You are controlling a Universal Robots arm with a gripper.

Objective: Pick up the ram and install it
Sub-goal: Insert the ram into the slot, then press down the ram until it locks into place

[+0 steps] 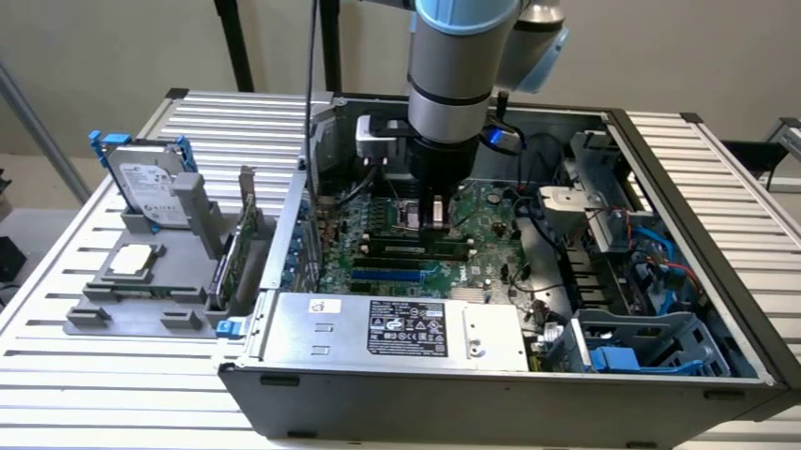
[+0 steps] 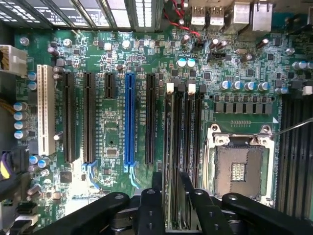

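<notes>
A Universal Robots arm is reaching down into an open computer case (image 1: 701,244), its gripper (image 1: 434,217) hanging just above the motherboard (image 1: 482,220), a little toward twelve o'clock from the middle of the case in the exterior view. In the wrist view, the gripper (image 2: 171,180) is part open around the ram (image 2: 173,161), which is showing edge-on as a thin strip running out from between the black fingers (image 2: 149,205). The strip is lying in line with the bank of dark memory slots (image 2: 188,147), between the long black expansion slots and the bare processor socket (image 2: 239,169). Whether its lower edge is already touching a slot cannot be told.

At nine o'clock from the case, a grey parts rack (image 1: 94,319) is carrying a hard drive (image 1: 148,187), a square processor chip (image 1: 134,262) and an upright expansion card (image 1: 244,234). At six o'clock, the power supply (image 1: 400,328) is filling the near side of the case.

The stick is looking light and stiff but thin, so it is likely to crack or flex if pushed off-line. Its flat faces are carrying chips and its lower edge the contacts. The safest hold therefore seems to be across the two faces near the middle of the upper edge, keeping it upright and square to the slot.
</notes>
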